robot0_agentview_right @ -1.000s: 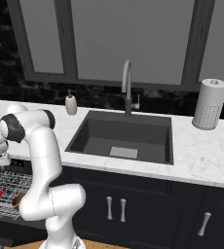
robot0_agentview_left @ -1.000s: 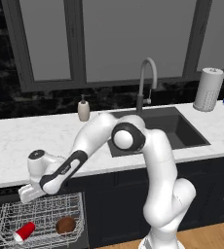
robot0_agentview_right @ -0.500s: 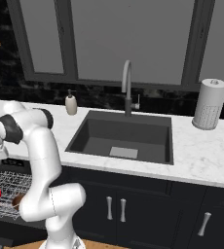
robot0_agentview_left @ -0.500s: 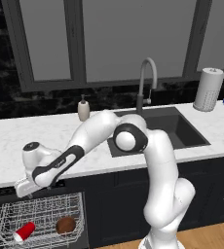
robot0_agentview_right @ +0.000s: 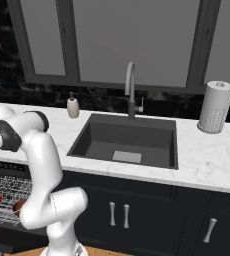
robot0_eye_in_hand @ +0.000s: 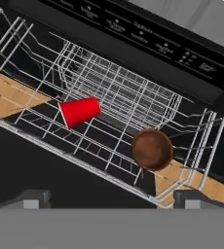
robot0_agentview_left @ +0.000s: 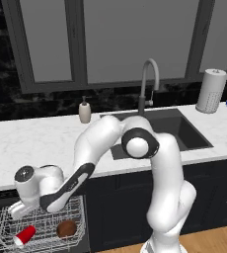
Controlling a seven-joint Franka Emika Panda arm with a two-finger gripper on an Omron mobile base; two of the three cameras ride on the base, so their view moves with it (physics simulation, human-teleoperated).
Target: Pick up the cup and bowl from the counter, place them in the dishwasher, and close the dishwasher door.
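We see a tapered red cup [robot0_eye_in_hand: 80, 111] on its side and a glossy brown bowl [robot0_eye_in_hand: 152, 149] in the white wire rack [robot0_eye_in_hand: 119, 92]. Our tool [robot0_eye_in_hand: 111, 198] hangs above them, jaws wide apart, holding nothing.

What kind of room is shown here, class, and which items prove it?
A kitchen, rendered rather than real: a sink with a tall faucet set in a marble counter, and an open dishwasher with its wire rack out.
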